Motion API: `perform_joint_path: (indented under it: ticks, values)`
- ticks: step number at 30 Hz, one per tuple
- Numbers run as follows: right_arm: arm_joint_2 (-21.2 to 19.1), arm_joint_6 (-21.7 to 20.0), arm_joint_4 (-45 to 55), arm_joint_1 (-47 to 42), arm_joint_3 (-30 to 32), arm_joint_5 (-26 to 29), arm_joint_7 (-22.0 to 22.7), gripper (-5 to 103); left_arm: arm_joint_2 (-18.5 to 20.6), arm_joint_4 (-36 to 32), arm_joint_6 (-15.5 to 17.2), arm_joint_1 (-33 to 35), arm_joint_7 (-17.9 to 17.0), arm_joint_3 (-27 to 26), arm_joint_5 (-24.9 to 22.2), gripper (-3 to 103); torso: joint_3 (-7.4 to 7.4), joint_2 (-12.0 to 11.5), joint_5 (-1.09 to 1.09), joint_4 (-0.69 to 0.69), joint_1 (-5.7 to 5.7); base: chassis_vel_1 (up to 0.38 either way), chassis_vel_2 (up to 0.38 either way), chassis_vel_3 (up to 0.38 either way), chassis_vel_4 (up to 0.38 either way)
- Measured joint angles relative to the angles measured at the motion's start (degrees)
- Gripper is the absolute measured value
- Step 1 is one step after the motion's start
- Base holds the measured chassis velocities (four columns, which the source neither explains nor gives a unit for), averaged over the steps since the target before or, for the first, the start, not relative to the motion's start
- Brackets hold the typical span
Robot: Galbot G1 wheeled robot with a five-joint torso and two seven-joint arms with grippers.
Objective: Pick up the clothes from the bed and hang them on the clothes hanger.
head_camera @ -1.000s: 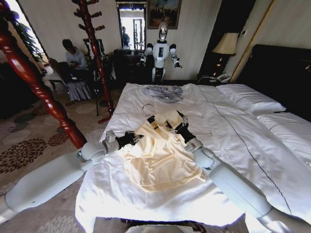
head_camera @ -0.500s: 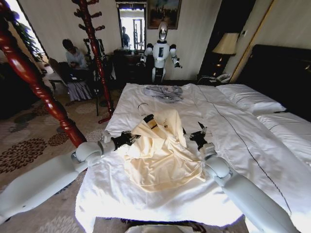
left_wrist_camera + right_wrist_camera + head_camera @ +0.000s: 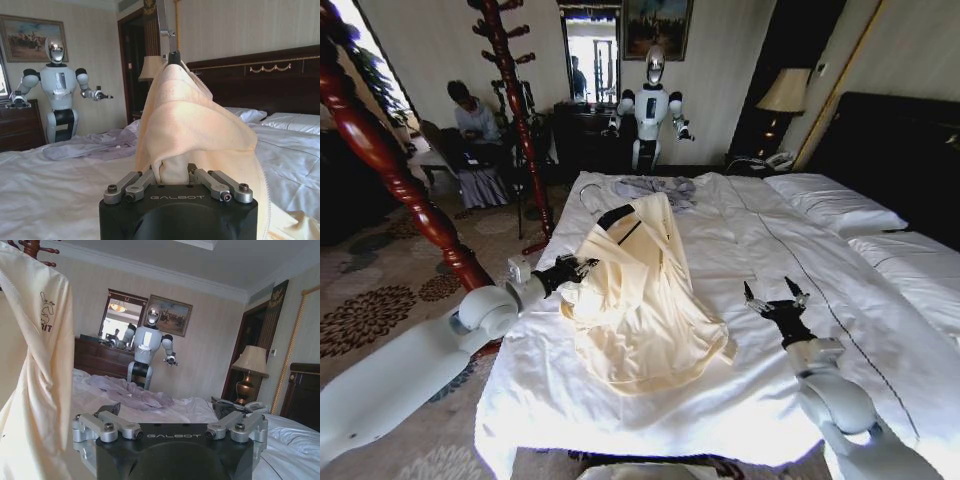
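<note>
The cream-yellow clothes (image 3: 640,300) rise in a peak off the white bed (image 3: 760,235), their lower part still lying on the duvet. My left gripper (image 3: 570,270) is shut on a fold of the fabric (image 3: 172,172) at its left side. The dark clothes hanger (image 3: 616,214) sits in the top of the garment, and its silver hook (image 3: 164,22) sticks out above the collar. My right gripper (image 3: 775,296) hovers open over the bed, well to the right of the clothes and apart from them. In the right wrist view the garment (image 3: 37,365) hangs off to one side of that gripper (image 3: 170,427).
A grey-blue garment (image 3: 656,190) lies at the far end of the bed. Another robot (image 3: 651,103) stands beyond it. A red wooden coat stand (image 3: 513,110) and a red post (image 3: 390,170) stand left of the bed. Pillows (image 3: 835,208) and a dark headboard are on the right.
My right gripper has left the top of the clothes, opened fully, and drawn back to the right. The left gripper has lifted its fold up and left, so the garment stands taller.
</note>
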Motion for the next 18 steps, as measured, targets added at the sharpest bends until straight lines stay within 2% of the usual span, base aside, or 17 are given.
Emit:
perform_joint_path:
  ticks: [5,9,18]
  values:
    - [5.52,1.44,0.70,-3.27,1.13,-0.81,-1.04,100,1.33,-1.57,0.16,2.49,-0.17,-1.08,0.22,18,0.01,0.00,0.00,0.02,0.00,0.000,0.000,0.000,0.000]
    - [8.31,2.19,0.06,-4.37,2.25,-0.62,-1.82,100,1.45,-2.49,0.23,4.80,-0.64,-2.63,0.66,18,0.01,0.00,0.01,0.01,0.00,0.000,0.000,0.000,0.000]
    - [9.21,2.36,-0.22,-4.96,2.93,-0.15,-2.32,100,1.92,-3.64,0.61,8.72,-1.70,-5.46,1.09,18,0.01,0.00,0.00,0.02,0.01,0.000,0.000,0.000,0.000]
